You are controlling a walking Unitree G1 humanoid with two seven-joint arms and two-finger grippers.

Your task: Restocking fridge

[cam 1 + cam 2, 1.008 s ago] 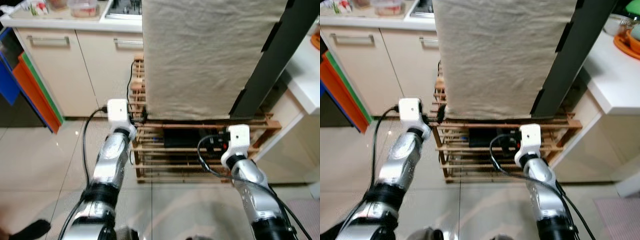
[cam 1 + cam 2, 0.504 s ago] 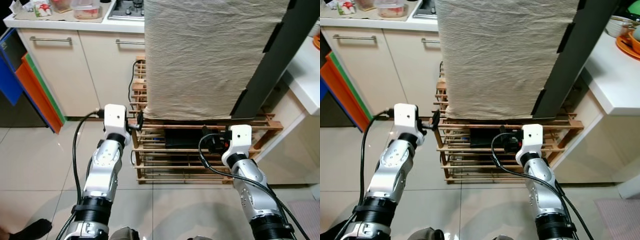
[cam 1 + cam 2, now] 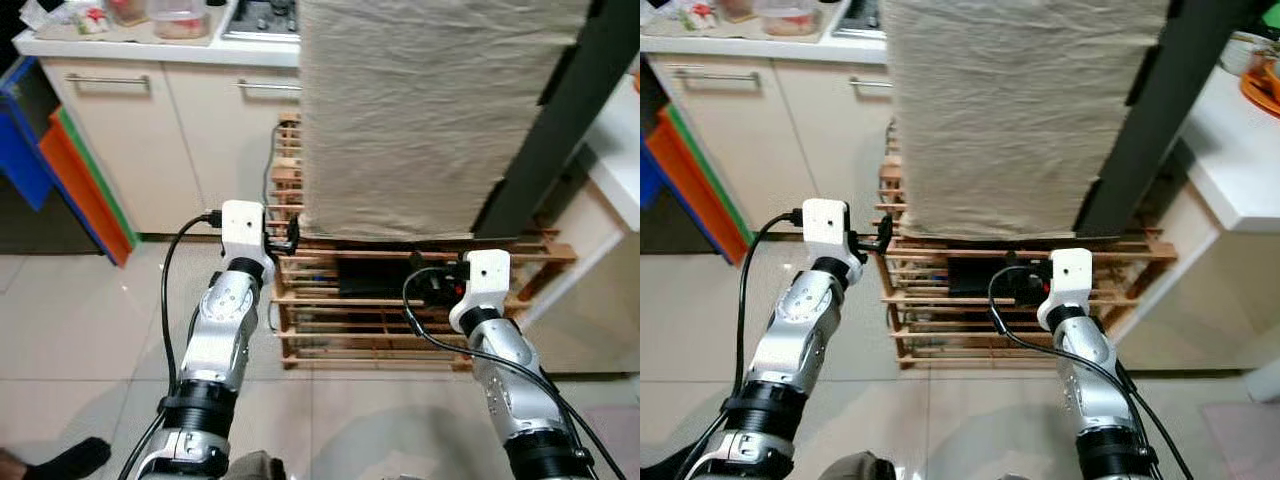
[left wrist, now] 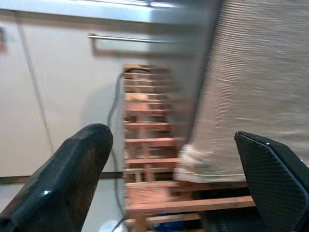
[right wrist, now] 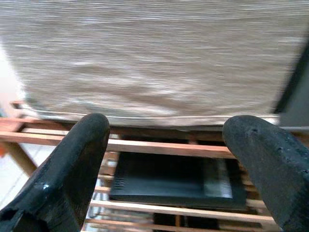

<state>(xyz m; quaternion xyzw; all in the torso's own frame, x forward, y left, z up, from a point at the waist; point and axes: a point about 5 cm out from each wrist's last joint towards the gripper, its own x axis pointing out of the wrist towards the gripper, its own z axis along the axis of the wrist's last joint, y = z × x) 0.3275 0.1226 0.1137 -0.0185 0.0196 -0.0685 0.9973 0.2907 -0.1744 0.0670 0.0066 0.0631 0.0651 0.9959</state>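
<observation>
A tall box draped in beige cloth (image 3: 420,110) stands on a low wooden slatted rack (image 3: 400,325). A dark panel (image 3: 560,130) slants down its right side. My left gripper (image 3: 288,236) is raised at the rack's upper left corner, just beside the cloth's lower edge, and is open in the left wrist view (image 4: 171,145) with nothing between its fingers. My right gripper (image 3: 432,286) points at the rack's top shelf under the cloth. It is open too (image 5: 166,133), and a flat black device (image 5: 169,181) lies on the shelf ahead of it.
Cream kitchen cabinets (image 3: 130,140) and a counter with food containers (image 3: 180,18) stand at the back left. Blue and orange boards (image 3: 60,170) lean at the far left. A white table (image 3: 620,150) borders the right. A dark foot (image 3: 70,458) shows on the tiled floor.
The camera has swayed and the whole picture has shifted slightly to the right. Both grippers stay open in about the same spots before the rack.
</observation>
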